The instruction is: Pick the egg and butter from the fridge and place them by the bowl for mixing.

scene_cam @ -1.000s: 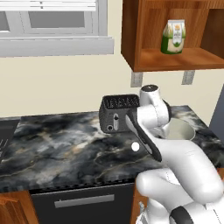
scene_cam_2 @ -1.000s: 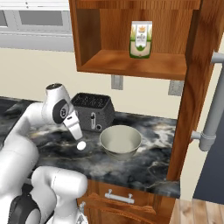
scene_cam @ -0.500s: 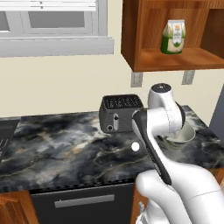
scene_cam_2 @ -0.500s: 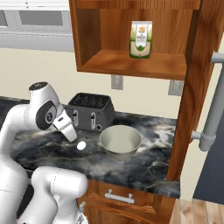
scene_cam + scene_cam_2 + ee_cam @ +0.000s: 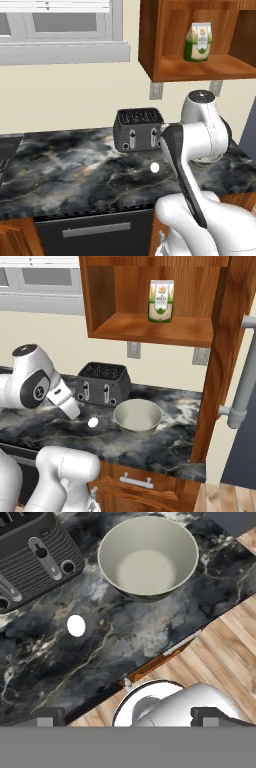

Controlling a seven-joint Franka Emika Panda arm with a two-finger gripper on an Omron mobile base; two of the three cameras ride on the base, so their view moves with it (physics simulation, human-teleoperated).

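Hand view: the tool hangs with its jaws spread wide and nothing between them. Below it the egg lies on the dark marble table, near the bowl and the toaster.

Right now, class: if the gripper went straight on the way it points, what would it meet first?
Most likely the dark marble counter near its front edge, between the egg and the bowl. The open gripper looks down on that bare stretch; depth is hard to judge, so it might just pass the edge.
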